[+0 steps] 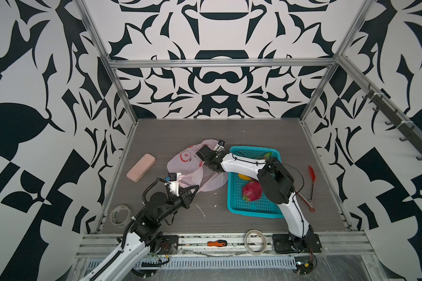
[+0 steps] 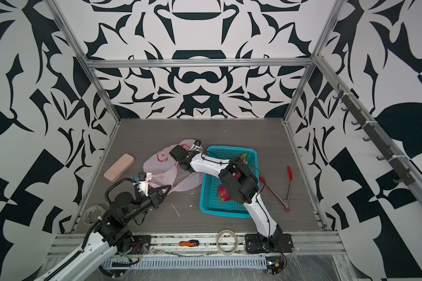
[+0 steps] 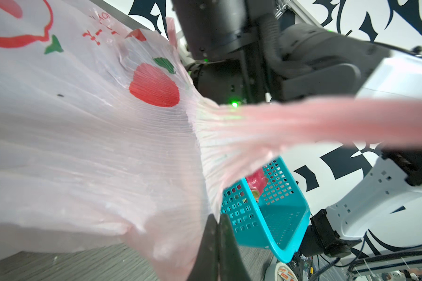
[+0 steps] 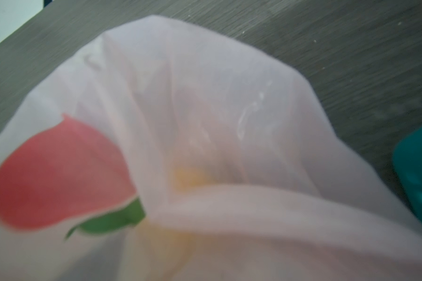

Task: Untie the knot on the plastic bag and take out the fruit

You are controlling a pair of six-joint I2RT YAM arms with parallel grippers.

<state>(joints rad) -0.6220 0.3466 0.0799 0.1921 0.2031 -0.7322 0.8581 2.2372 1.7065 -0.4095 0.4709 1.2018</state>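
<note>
Black-and-white patterned walls (image 1: 217, 97), aluminium frame (image 1: 219, 62), grey wood-grain tabletop (image 1: 180, 131)

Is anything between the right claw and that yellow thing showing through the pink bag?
Yes. Thin film of the plastic bag covers the yellow shape, and a folded band of that plastic crosses in front of it in the right wrist view. The right claw hangs over the bag; the left claw pinches its near edge.
</note>
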